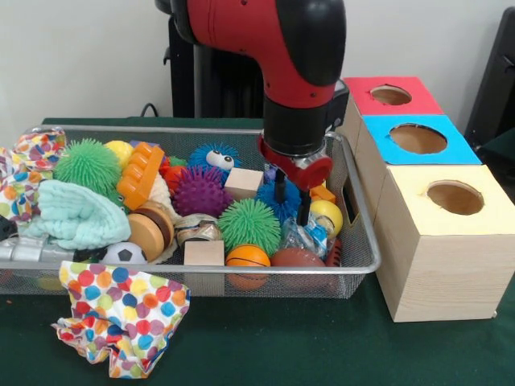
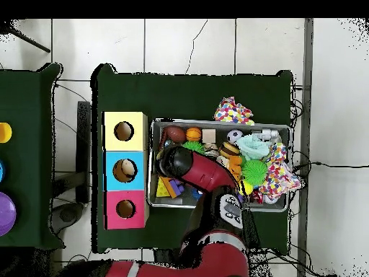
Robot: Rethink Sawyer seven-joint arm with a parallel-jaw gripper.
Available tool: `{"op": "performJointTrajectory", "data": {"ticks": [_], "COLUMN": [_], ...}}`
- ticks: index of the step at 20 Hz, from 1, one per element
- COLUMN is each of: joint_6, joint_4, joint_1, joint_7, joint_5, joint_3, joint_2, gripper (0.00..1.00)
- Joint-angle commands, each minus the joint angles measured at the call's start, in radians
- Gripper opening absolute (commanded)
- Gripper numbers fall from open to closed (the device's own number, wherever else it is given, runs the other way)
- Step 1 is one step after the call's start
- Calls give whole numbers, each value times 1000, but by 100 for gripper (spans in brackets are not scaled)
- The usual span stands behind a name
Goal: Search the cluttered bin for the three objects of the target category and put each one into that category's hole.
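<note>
Bin directly beneath tool

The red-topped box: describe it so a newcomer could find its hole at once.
Start at the wire-mesh bin. Along its side stand three pale wooden boxes in a row. In the front view, the red-topped box is the one farthest from the camera, behind the blue-topped box and the yellow-topped box. Only its lid is red around the round hole.
</note>
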Motion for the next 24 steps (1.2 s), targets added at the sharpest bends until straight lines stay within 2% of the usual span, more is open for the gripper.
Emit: {"op": "performJointTrajectory", "data": {"ticks": [1, 2, 5, 8, 12, 17, 24], "joint_6": [25, 48, 239, 311, 321, 343, 251], "joint_4": [34, 31, 36, 21, 4, 6, 17], "joint_1": [-60, -63, -23, 3, 2, -23, -49], "joint_7": [98, 96, 154, 187, 195, 163, 126], "joint_5": [26, 25, 22, 8, 9, 4, 20], "joint_3": [123, 125, 66, 16, -2, -2, 46], "joint_2": [61, 59, 18, 25, 64, 71, 120], "gripper": [100, 100, 100, 100, 100, 100, 100]}}
